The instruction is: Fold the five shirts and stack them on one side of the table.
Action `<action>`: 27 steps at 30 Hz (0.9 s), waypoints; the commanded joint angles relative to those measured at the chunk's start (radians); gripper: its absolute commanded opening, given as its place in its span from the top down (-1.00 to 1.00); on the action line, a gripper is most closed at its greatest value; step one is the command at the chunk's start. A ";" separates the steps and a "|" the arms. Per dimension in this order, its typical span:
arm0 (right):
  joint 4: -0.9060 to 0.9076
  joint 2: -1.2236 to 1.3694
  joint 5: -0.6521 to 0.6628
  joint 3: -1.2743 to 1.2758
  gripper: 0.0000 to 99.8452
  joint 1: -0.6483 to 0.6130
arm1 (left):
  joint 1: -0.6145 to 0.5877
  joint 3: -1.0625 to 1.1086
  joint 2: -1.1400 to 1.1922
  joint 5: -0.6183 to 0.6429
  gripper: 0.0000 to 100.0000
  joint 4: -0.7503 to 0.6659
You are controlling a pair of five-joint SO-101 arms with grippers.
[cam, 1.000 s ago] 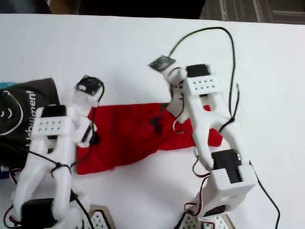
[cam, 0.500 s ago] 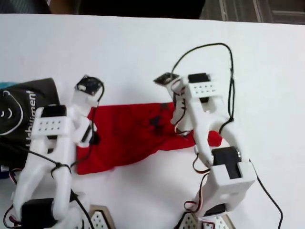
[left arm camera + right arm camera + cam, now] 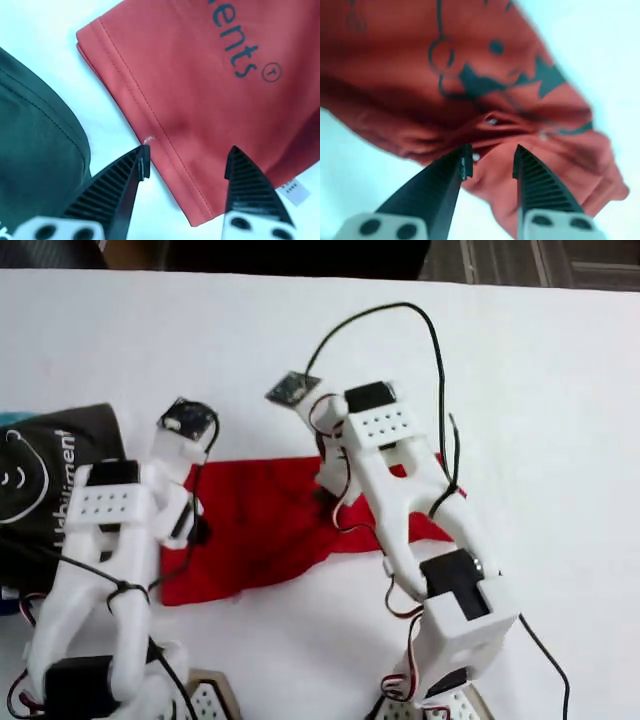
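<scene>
The red shirt (image 3: 262,525) was pictured spread across the middle of the white tabletop (image 3: 560,380), with both arms bent forward over it. The left claw (image 3: 189,159) was held wide apart above the shirt's stitched edge, just beside a dark shirt (image 3: 60,465). The right claw (image 3: 491,161) was held slightly apart over rumpled folds. Bare tabletop was left beyond the shirt and to its right.

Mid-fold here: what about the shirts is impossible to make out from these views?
High view: the black shirt is cut off by the picture's edge and partly covered by the left arm; what lies under it is hidden.
High view: the right arm covers part of the red shirt, hiding its fold there.
Right wrist view: whether the right gripper touches the cloth cannot be told.
</scene>
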 commanded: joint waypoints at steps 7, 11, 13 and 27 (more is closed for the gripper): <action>0.051 -0.024 0.011 -0.043 0.71 0.004 | -0.008 -0.033 -0.023 -0.009 0.47 0.006; 0.082 -0.147 0.015 0.063 0.71 0.030 | -0.008 -0.033 -0.023 -0.009 0.47 0.006; 0.050 -0.231 0.031 0.160 0.71 0.048 | -0.008 -0.033 -0.023 -0.009 0.47 0.006; -0.351 -0.509 0.041 0.632 0.71 0.076 | -0.003 -0.024 -0.023 -0.008 0.47 0.008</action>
